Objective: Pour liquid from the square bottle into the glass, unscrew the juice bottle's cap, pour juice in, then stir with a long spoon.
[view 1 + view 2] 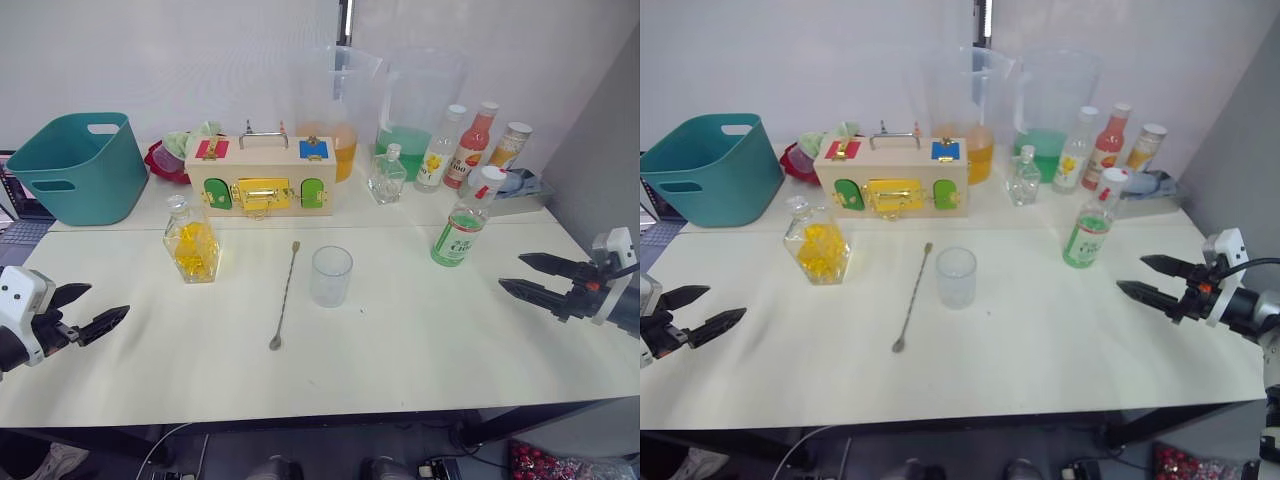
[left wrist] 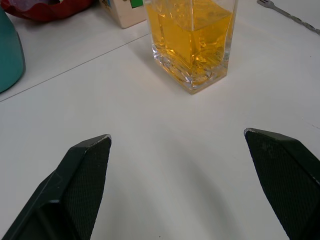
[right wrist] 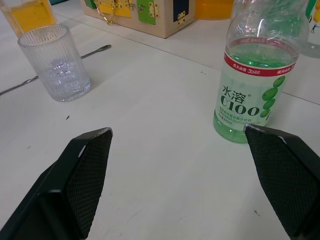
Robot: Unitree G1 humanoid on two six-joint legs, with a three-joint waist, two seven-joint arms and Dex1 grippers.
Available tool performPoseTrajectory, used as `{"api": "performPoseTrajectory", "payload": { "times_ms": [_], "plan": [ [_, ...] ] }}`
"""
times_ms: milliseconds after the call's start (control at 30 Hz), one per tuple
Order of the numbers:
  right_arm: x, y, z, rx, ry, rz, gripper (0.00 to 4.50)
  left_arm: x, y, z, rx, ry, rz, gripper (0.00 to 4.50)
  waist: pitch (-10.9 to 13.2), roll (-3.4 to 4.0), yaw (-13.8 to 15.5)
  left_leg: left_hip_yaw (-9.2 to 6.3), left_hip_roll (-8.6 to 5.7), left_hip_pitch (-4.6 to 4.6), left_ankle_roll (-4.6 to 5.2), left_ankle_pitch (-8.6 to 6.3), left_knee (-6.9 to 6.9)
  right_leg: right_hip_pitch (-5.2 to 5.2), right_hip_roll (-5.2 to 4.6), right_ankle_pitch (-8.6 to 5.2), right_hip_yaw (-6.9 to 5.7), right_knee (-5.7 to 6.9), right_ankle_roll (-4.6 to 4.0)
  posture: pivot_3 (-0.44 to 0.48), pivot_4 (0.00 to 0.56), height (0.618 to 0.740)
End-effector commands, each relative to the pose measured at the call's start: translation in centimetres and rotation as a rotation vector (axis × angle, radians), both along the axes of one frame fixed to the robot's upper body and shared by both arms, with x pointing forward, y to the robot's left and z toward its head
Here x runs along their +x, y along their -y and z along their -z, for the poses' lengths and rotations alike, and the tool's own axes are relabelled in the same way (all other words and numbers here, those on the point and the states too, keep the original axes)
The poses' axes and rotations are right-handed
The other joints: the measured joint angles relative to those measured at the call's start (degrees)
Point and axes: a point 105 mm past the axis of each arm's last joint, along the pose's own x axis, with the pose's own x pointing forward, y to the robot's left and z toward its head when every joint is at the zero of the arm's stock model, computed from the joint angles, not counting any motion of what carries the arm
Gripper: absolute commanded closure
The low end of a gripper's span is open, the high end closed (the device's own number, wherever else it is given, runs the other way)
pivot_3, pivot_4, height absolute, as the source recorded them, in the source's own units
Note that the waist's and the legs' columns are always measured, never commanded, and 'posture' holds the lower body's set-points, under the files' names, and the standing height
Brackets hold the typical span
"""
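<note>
**Nothing gripped yet: smooth glass and close neighbours are the hazards**

Both grippers hover over the desk [image 1: 420,340] with fingers spread and empty: the left gripper [image 1: 98,311] at the near left, the right gripper [image 1: 530,277] at the near right.

The square bottle [image 1: 192,243] stands upright left of centre, stopper in, well filled with yellow liquid. Its faces look smooth, so a grasp that lands on a corner would probably let it twist or slide when tipped. The stopper is also likely to drop out during pouring.

The glass [image 1: 331,275] stands empty mid-desk, with the long spoon [image 1: 284,297] lying just beside it on its left. An arm sweeping across low could knock either one.

The juice bottle [image 1: 463,222] is tall and slim, near the right edge, its cap [image 1: 491,176] on. A sideways push could topple it.

In the left wrist view the square bottle is cut off above its body. How tightly the stopper sits cannot be judged.
</note>
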Motion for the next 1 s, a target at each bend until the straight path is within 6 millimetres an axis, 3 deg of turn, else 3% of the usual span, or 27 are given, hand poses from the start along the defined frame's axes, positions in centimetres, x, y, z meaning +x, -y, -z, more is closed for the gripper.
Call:
{"api": "performPoseTrajectory", "payload": {
  "times_ms": [33,100,367,467,633,800,1000],
  "plan": [
    [0.0,-0.6,-1.6,0.001,0.05,-0.032,0.04,0.0,0.0,-1.1,0.005,0.052,-0.007,0.0,0.0,0.0,0.0,0.0,0.0,0.0,0.0,0.0,0.0,0.0,0.0,0.0,0.0,0.0,0.0,0.0,0.15,0.733],
    [0.1,-1.3,-1.9,0.018,0.054,-0.058,0.04,-0.2,0.1,-1.1,-0.008,0.067,-0.021,0.0,0.0,0.0,-0.1,0.0,0.0,0.0,0.0,0.0,0.0,0.0,0.01,0.0,0.01,0.0,0.0,0.0,0.15,0.733],
    [-0.4,-8.7,-3.6,0.023,-0.006,-0.388,0.04,-1.4,3.0,-1.1,-0.139,0.169,-0.081,0.0,0.0,-0.03,-0.1,-0.03,0.04,0.02,0.02,0.01,0.08,0.0,-0.11,0.0,0.05,0.2,-0.01,0.0,0.15,0.733],
    [-0.4,-9.5,-3.7,0.02,-0.015,-0.421,0.04,-1.6,3.6,-1.0,-0.145,0.176,-0.094,0.0,0.0,-0.05,0.2,-0.04,0.03,0.04,0.03,-0.01,0.09,0.05,-0.14,0.0,0.05,0.18,0.0,0.0,0.15,0.733],
    [-1.1,-14.8,-6.0,0.04,0.004,-0.658,0.04,-2.5,7.7,0.1,-0.268,0.268,-0.163,0.0,0.0,0.01,0.5,-0.01,-0.03,0.04,0.09,-0.05,0.14,0.15,-0.23,0.1,0.12,0.02,0.06,0.0,0.15,0.733],
    [-1.9,-16.7,-7.0,0.048,0.017,-0.737,0.04,-2.1,9.5,0.9,-0.348,0.311,-0.231,0.0,-0.1,-0.14,1.5,-0.19,0.01,0.05,0.07,-0.04,0.18,0.25,-0.12,0.2,-0.11,-0.01,-0.07,0.0,0.15,0.733],
    [-2.4,-17.4,-7.9,0.055,0.042,-0.76,0.04,-0.6,11.5,1.2,-0.402,0.351,-0.27,0.0,-0.1,-0.16,1.9,-0.21,-0.01,0.05,0.16,-0.1,0.28,0.5,-0.18,0.26,-0.18,-0.28,0.0,0.0,0.15,0.733]
  ]
}}
